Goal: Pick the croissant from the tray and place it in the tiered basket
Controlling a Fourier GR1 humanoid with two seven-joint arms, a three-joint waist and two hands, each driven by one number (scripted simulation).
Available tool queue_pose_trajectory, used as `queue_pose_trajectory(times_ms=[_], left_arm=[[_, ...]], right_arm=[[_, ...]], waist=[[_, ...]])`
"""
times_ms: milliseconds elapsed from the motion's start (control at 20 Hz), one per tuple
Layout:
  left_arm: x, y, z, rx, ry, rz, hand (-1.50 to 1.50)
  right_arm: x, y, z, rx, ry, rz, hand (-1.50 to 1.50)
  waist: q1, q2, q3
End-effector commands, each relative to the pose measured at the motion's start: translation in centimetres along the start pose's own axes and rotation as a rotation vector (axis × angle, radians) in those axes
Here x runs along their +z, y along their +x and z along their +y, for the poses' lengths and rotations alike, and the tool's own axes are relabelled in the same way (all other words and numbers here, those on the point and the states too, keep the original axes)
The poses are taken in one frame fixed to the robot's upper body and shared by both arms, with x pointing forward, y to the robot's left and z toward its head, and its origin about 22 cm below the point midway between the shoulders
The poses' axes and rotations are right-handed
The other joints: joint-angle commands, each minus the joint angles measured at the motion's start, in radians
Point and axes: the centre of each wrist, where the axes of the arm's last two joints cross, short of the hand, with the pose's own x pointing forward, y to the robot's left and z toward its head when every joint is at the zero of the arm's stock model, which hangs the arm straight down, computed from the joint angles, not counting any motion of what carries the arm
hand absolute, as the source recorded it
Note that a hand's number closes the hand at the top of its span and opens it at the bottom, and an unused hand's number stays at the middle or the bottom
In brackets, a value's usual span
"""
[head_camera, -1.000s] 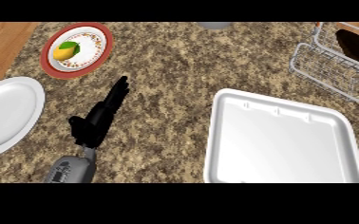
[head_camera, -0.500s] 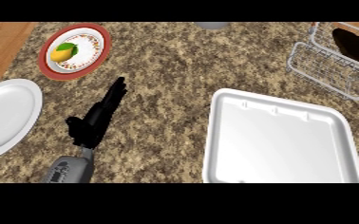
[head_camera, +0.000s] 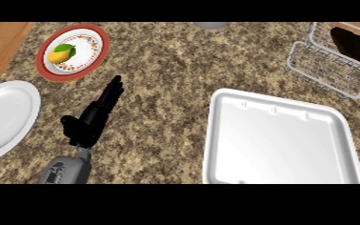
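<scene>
- You see the left hand at about 8 o'clock of the head view, over the speckled counter. Its grey forearm comes in from the lower edge.
- Its fingers are straight and together, pointing toward 1 o'clock, and the thumb sticks out to the left. They are released and grasp nothing.
- You do not see the right hand. At the top right corner, inside the wire frame, there is a dark shape, but you cannot tell what it is.
- The white tray lies at about 4 o'clock. Its surface is bare, and the croissant is not on it.
- The tiered basket, made of wire, stands at about 2 o'clock, partly cut by the right edge. You cannot tell if the croissant is inside, because it shows nowhere clearly.
- At about 10 o'clock there is a red-rimmed plate with a yellow fruit on it. The fruit has a green leaf.
- A plain white plate lies at 9 o'clock, cut by the left edge, just beside the left hand but not touching it.
- A small grey object shows at 12 o'clock, at the top of the counter, mostly cut off.
</scene>
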Motion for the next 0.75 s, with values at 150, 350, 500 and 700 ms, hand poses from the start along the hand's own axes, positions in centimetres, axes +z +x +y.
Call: queue_pose_trajectory(times_ms=[150,350,500,700], left_arm=[[1.4,-0.9,0.8,0.003,0.011,0.01,0.0],[0.2,0.5,0.5,0.0,0.014,0.002,0.0],[0.8,-1.3,0.4,0.022,0.038,0.01,0.0],[-0.4,-0.1,0.6,-0.01,0.035,0.001,0.0]], right_arm=[[0.1,-2.2,-10.4,-0.169,-0.28,-0.114,-1.5],[1.0,-5.1,-16.7,-0.234,-0.304,-0.108,-1.5],[2.4,-7.2,-21.3,-0.239,-0.271,-0.133,-1.5],[4.2,-10.1,-25.3,-0.202,-0.237,-0.114,-1.5]], waist=[[-0.022,-0.007,0.002],[-0.019,-0.003,0.004],[-0.034,-0.002,0.005],[-0.043,-0.005,0.004]])
